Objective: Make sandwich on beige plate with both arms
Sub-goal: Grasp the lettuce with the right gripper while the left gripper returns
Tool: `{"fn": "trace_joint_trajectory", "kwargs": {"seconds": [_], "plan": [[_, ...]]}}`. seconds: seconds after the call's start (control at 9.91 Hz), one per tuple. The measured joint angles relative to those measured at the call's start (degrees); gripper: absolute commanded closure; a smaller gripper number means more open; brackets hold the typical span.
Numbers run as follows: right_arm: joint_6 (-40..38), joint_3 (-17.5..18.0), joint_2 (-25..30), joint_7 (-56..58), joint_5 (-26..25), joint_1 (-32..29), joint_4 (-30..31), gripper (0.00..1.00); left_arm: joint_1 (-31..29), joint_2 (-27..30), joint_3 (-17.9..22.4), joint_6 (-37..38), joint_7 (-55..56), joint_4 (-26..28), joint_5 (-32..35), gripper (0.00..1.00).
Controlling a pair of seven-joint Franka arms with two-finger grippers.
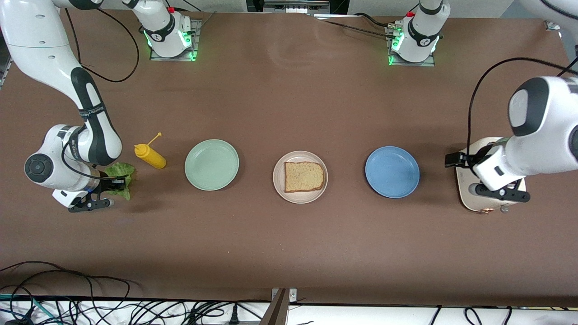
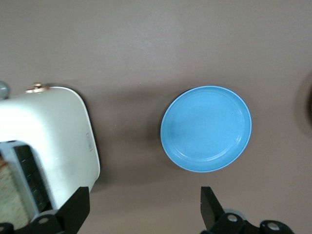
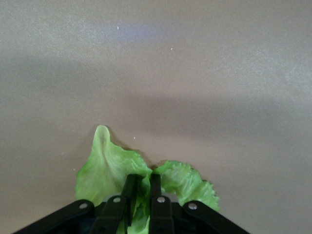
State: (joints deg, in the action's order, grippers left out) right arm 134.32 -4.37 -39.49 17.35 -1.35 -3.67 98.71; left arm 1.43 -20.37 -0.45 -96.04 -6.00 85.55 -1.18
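Observation:
The beige plate (image 1: pixel 298 197) lies mid-table with one speckled bread slice (image 1: pixel 304 176) flat on it. At the right arm's end of the table, my right gripper (image 1: pixel 114 183) is down on the ruffled green lettuce leaf (image 1: pixel 121 172). In the right wrist view the right gripper (image 3: pixel 142 183) is shut on a fold of the lettuce leaf (image 3: pixel 109 165). My left gripper (image 1: pixel 499 193) hangs open over a cream toaster (image 1: pixel 467 198) at the left arm's end. In the left wrist view the left gripper (image 2: pixel 145 208) holds nothing, and a tan bread slice (image 2: pixel 9 202) stands in the toaster (image 2: pixel 53 141).
A mint-green plate (image 1: pixel 212 164) lies between the beige plate and a yellow squeeze bottle (image 1: pixel 151 155), which lies beside the lettuce. A blue plate (image 1: pixel 392 171) (image 2: pixel 206 128) lies between the beige plate and the toaster. Cables hang along the table's front edge.

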Motion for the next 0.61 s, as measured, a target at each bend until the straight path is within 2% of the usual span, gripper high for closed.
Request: {"fn": "trace_joint_trajectory", "kwargs": {"seconds": [0.4, 0.61], "plan": [[-1.8, 0.3, 1.3, 0.6, 0.0, 0.2, -1.3, 0.91, -0.1, 6.1, 0.0, 0.7, 0.0, -0.1, 0.0, 0.00], [-10.1, 0.9, 3.8, 0.6, 0.0, 0.3, -4.8, 0.91, -0.1, 8.2, 0.0, 1.8, 0.0, -0.1, 0.0, 0.00]]}}
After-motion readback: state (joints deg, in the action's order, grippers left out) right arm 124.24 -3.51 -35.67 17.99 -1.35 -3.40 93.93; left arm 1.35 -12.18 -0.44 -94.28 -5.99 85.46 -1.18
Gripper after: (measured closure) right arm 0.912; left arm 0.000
